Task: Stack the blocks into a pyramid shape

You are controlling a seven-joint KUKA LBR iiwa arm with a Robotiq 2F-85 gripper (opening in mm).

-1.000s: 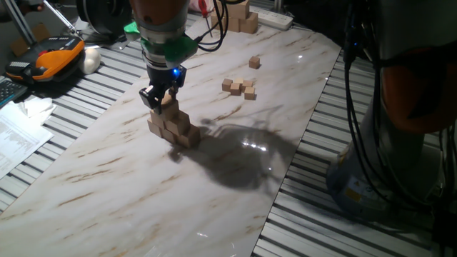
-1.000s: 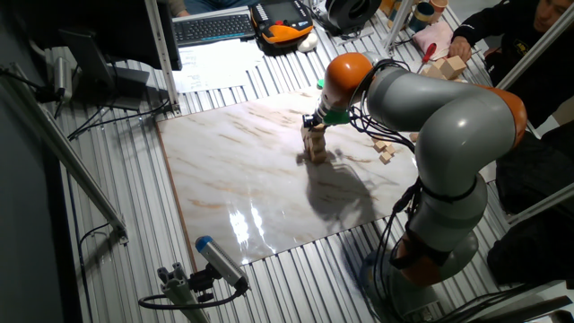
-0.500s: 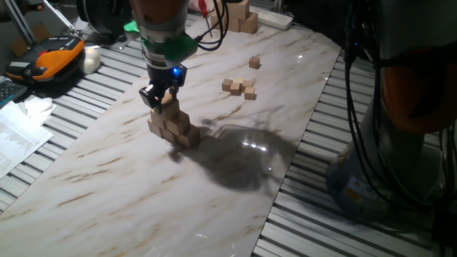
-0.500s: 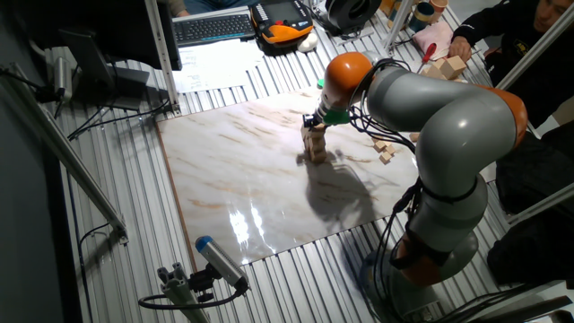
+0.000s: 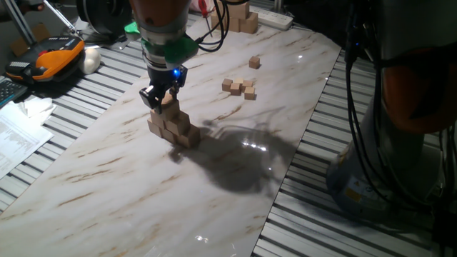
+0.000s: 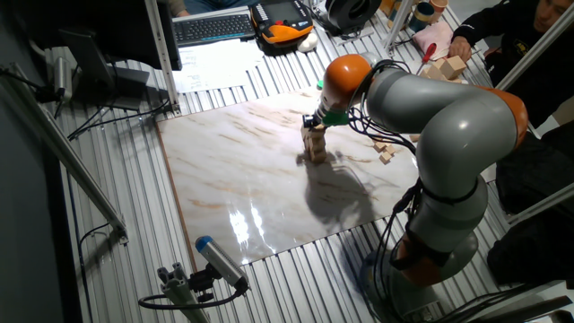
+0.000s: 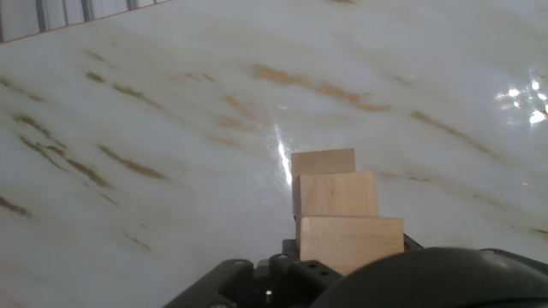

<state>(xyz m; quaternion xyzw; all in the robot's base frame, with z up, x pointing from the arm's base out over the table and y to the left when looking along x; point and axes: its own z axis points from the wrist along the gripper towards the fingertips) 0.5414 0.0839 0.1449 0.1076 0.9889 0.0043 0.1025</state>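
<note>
One fixed view: the gripper (image 5: 160, 98) hangs straight down over a stepped stack of blocks (image 5: 172, 127) on the marble tabletop (image 5: 235, 178), its dark fingers (image 5: 152, 98) set on either side of the top block (image 5: 167, 106). The fingers appear closed on that block, though the contact itself is too small to confirm. The stack stands left of the table's centre, with the arm's shadow falling to its right. A loose cluster of small cubes (image 5: 239, 88) lies well apart toward the far edge, with one single cube (image 5: 254, 63) beyond it. A pile of pale blocks (image 5: 240, 18) sits at the far end.

The other fixed view: the grey-and-orange arm (image 6: 430, 117) reaches in from the right, with the gripper (image 6: 314, 123) at the top of the stack (image 6: 315, 144). The stack is near the table's far right part.

Hand view: three block faces step away from the camera, the nearest block (image 7: 350, 243) lying between the gripper's dark body parts at the lower frame edge. The fingertips do not show clearly here.
</note>
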